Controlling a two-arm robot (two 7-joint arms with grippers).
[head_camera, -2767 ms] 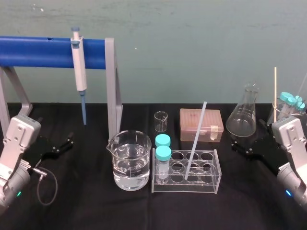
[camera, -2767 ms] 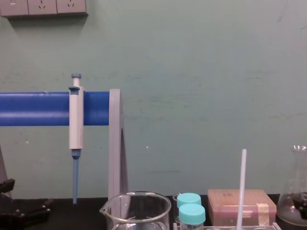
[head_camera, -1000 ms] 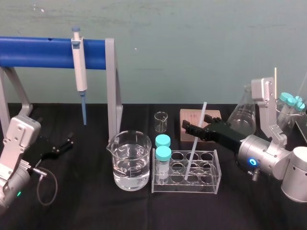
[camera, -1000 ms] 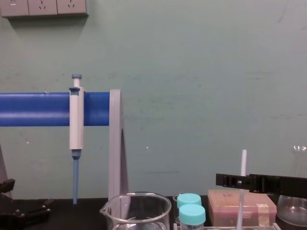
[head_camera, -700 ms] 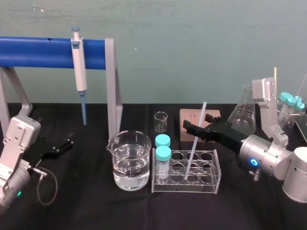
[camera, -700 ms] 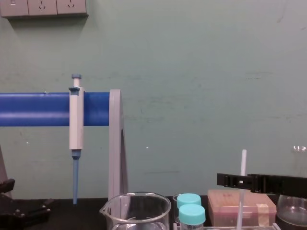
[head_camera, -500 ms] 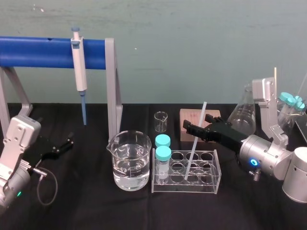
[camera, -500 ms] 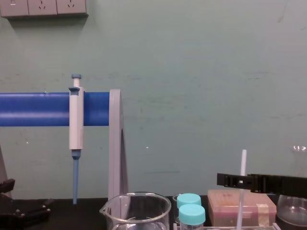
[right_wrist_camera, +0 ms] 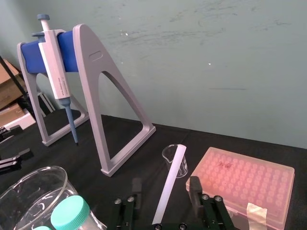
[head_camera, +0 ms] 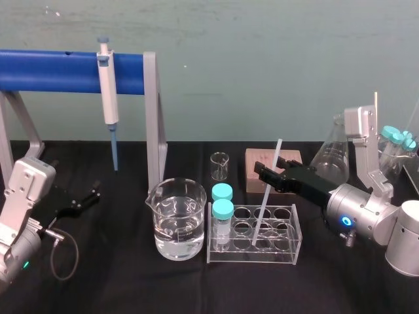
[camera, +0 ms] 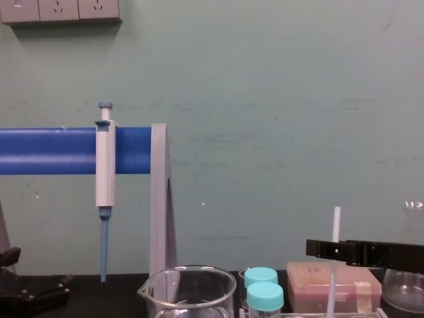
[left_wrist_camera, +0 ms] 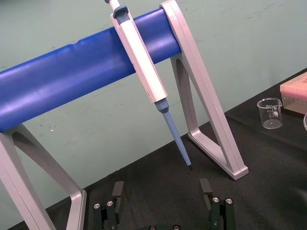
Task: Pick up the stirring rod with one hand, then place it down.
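The long, thin, white translucent stirring rod [head_camera: 264, 199] stands tilted in a clear plastic tube rack [head_camera: 289, 255] at mid-table. Its foot sits in one of the rack's wells and its top leans back toward the pink pipette-tip box [head_camera: 258, 157] behind. We judge that the rack props it at this slant so its upper length is free for a sideways grip.

Our right gripper [head_camera: 272, 171] reaches in level from the right at that upper length. In the right wrist view the rod [right_wrist_camera: 169, 181] runs up between the two black fingers [right_wrist_camera: 194, 186] with a gap on each side. The jaws are therefore open around it and hold nothing. We take this as the alignment just before closing.

Our left gripper [left_wrist_camera: 162, 190] lies parked low at the table's left, near the foot of the grey-legged blue bar stand [head_camera: 52, 72]. Its jaws are spread wide and empty. A white-and-blue pipette [head_camera: 108, 98] hangs from that bar, well apart from the rod.

Just left of the rack are a water-filled glass beaker [head_camera: 175, 226] and two teal-capped vials [head_camera: 222, 208]. A clear conical flask [head_camera: 330, 157] stands at the right.

Everything rests on a matte black tabletop [head_camera: 118, 278]. Behind it is a plain teal-green wall [head_camera: 262, 65], with white power sockets [camera: 59, 9] high up in the chest view.
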